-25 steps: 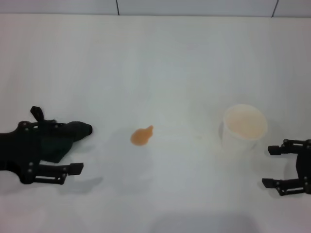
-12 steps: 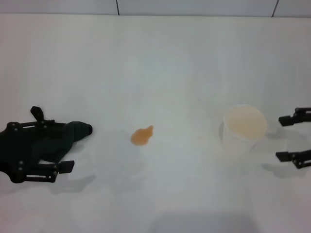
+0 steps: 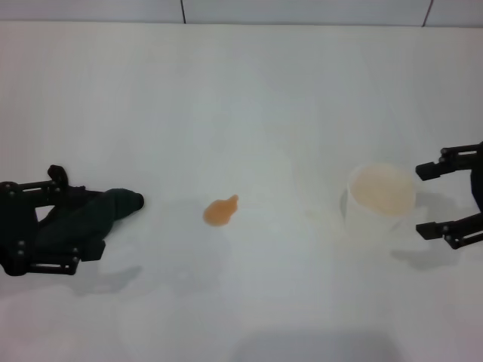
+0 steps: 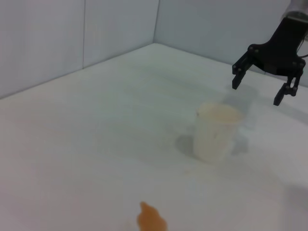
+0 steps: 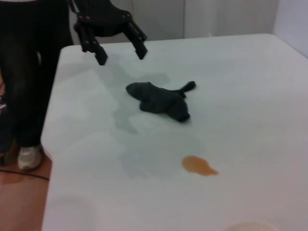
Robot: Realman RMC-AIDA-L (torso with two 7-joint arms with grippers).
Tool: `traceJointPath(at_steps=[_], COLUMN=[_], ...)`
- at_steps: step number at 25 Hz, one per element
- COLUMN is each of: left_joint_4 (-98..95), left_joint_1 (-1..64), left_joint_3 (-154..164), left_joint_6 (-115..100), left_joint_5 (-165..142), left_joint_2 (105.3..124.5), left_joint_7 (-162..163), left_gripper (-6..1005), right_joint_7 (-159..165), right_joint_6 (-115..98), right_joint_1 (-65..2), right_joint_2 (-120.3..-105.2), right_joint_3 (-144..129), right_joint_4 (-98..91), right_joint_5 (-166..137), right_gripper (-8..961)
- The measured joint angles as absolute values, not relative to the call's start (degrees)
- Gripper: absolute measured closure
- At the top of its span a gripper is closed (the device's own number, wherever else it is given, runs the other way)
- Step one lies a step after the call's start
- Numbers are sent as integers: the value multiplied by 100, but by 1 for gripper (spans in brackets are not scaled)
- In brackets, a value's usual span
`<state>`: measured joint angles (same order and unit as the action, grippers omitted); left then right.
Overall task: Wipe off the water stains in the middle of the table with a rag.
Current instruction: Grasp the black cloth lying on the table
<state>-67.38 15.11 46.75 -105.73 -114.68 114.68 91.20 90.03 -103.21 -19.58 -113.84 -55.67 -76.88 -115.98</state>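
Observation:
The water stains are one small orange-brown blot in the middle of the white table. The blot also shows in the left wrist view and the right wrist view. The dark green-black rag lies on the table at the left, its rounded end toward the blot. In the right wrist view the rag lies flat and free. My left gripper is open and hovers above the rag; it also shows in the right wrist view. My right gripper is open beside the cup, empty.
A white paper cup stands upright right of the blot, just left of my right gripper; it also shows in the left wrist view. A person's legs stand beyond the table's left edge.
My left gripper has drawn back to the left over the rag. My right gripper has risen beside the cup. Rag, blot and cup have not moved.

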Motion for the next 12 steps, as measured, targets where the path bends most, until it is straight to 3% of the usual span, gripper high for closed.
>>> traceJointPath(at_steps=[12], left_joint_4=[-6868], left_joint_1=[1825], left_joint_3=[4028], left_joint_6=[-10501], left_joint_5=[-12622], left_joint_2=[11173], left_joint_7=[9302], left_gripper=[210], right_joint_7=[9035], right_joint_6=[-10150], right_joint_1=[-2079], right_joint_2=[-11522], right_joint_3=[-5943], right_joint_4=[-7465], right_joint_5=[-11578], right_gripper=[121])
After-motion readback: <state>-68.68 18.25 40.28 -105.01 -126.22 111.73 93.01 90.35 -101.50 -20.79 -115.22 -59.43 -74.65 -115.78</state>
